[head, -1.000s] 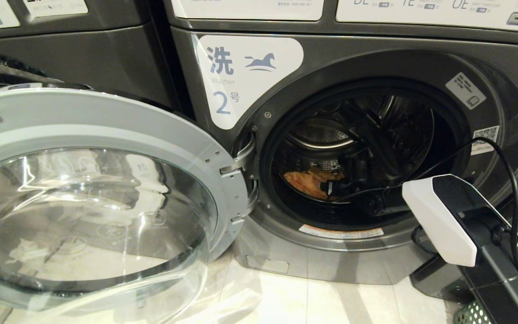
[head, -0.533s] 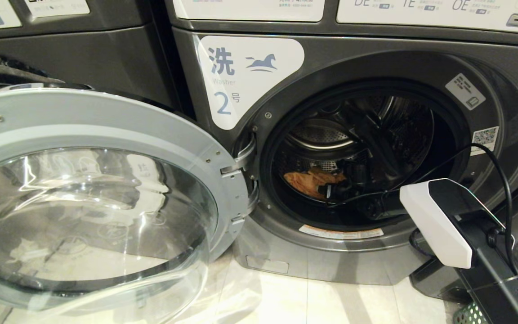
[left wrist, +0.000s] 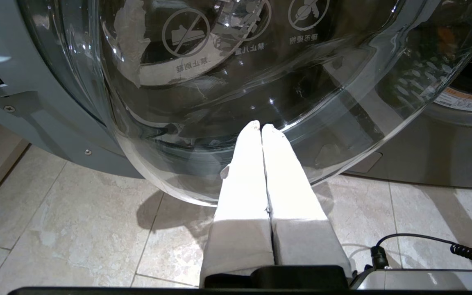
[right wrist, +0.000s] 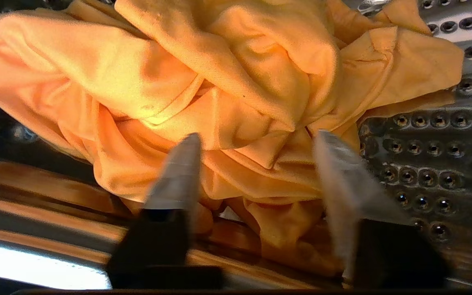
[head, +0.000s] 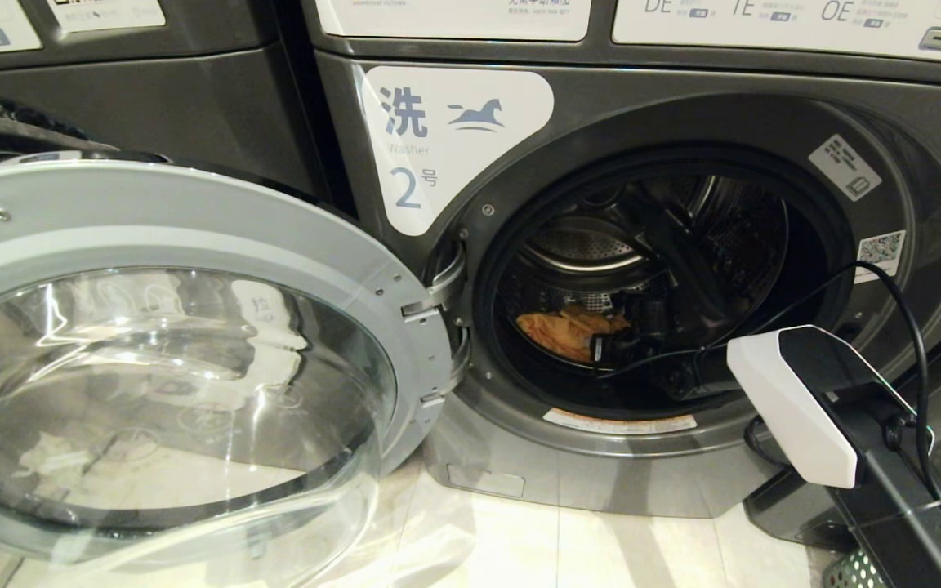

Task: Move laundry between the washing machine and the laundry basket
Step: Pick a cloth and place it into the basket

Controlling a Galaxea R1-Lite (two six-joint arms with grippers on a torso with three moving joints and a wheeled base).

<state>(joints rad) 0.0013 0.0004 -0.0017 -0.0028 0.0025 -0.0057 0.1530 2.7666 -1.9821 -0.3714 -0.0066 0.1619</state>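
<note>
The dark grey washing machine stands with its round door swung wide to the left. An orange garment lies crumpled at the bottom of the steel drum. My right arm reaches through the opening, and its gripper is at the garment. In the right wrist view the right gripper is open, its two fingers straddling folds of the orange garment. My left gripper hangs shut and empty just in front of the door's glass bowl. Only a corner of the green laundry basket shows, at the bottom right.
The open door fills the space left of the drum opening. A black cable loops from my right forearm across the door ring. Another machine stands to the left. Pale floor tiles lie in front.
My right forearm has sunk slightly at the drum opening, with the gripper staying at the orange garment. The door and the left arm have not moved.
</note>
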